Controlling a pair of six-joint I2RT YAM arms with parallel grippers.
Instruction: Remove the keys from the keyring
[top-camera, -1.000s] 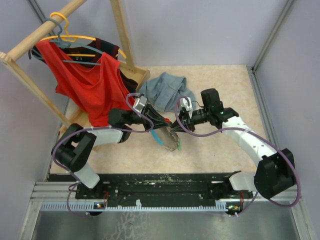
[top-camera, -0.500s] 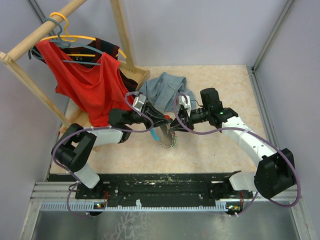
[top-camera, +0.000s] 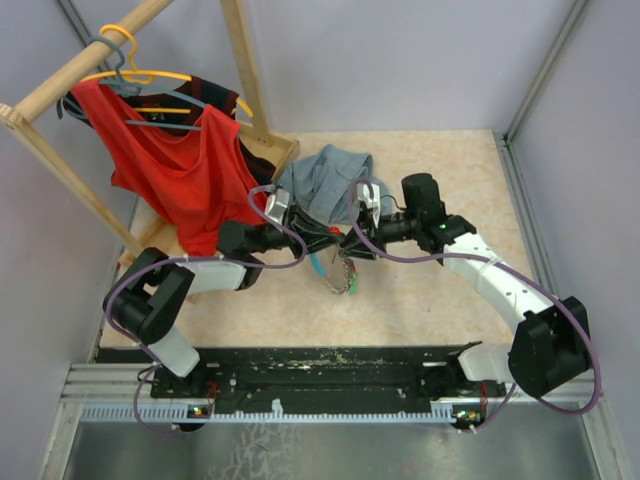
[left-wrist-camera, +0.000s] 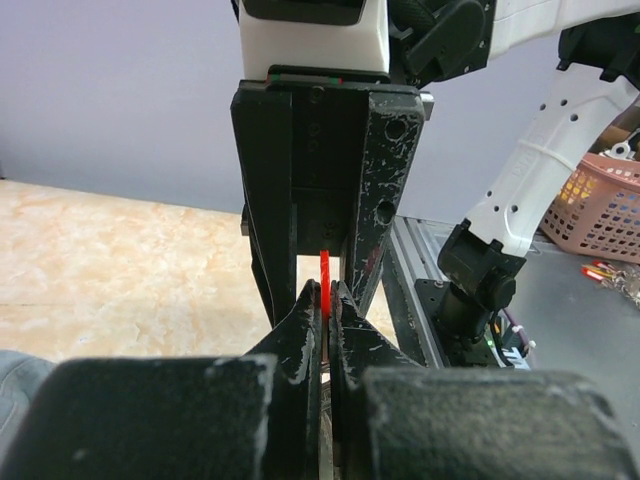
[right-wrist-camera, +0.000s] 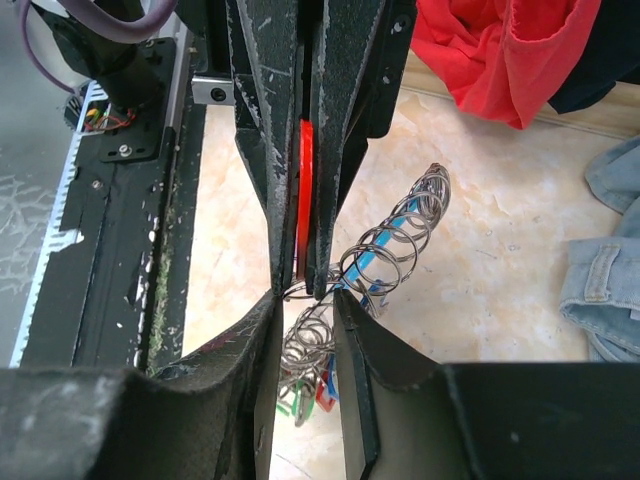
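Note:
My left gripper (left-wrist-camera: 327, 300) is shut on a red key (left-wrist-camera: 324, 270), held edge-on between its pads. In the top view it (top-camera: 332, 240) meets my right gripper (top-camera: 358, 240) tip to tip above the table. The right gripper (right-wrist-camera: 307, 300) stands open, its jaws just below the left fingers (right-wrist-camera: 270, 150), which clamp the red key (right-wrist-camera: 303, 190). From there hangs the keyring: a silvery chain of rings (right-wrist-camera: 395, 245) and a light blue strip (top-camera: 318, 268). More keys (right-wrist-camera: 320, 392), green, red and blue, dangle at the chain's lower end, the green one (top-camera: 352, 289) lowest.
A grey-blue garment (top-camera: 325, 180) lies crumpled just behind the grippers. A wooden clothes rack (top-camera: 245, 70) with a red top (top-camera: 170, 160) on hangers stands at the back left. The black base rail (top-camera: 330, 365) runs along the near edge. A pink basket (left-wrist-camera: 605, 205) sits off the table.
Both grippers have edged toward the back of the table, and the chain and keys have shifted back with them. The right jaws have widened a little.

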